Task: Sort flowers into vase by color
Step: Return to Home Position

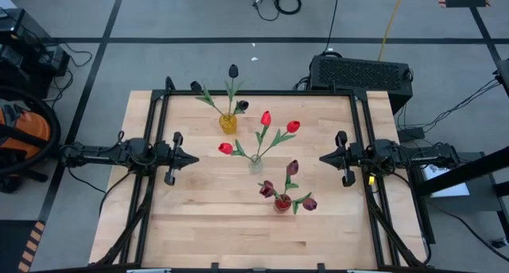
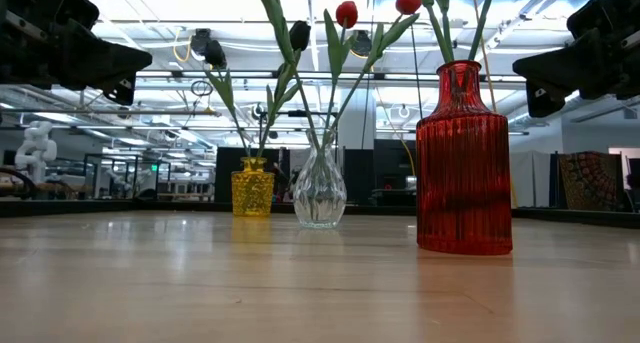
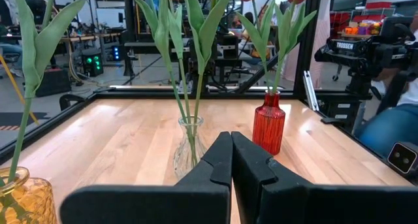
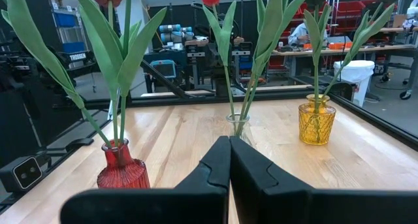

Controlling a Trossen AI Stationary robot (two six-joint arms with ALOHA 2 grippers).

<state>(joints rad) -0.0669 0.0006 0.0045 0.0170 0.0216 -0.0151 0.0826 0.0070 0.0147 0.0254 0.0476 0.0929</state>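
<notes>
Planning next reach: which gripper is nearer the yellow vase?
Left. The left gripper sits left of the yellow vase; the right gripper is farther off, past the clear vase.

Overhead, low, opposed wrist views, shared flowers (image 1: pixel 266 118)

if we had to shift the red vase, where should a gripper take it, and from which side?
Take the red vase by its narrow neck, under the rim: the ribbed body looks too wide to span. Come in level from the side, since the dark tulips and leaves crowd the space above the mouth. The right gripper, shut, sits nearer, so probably its side.
</notes>
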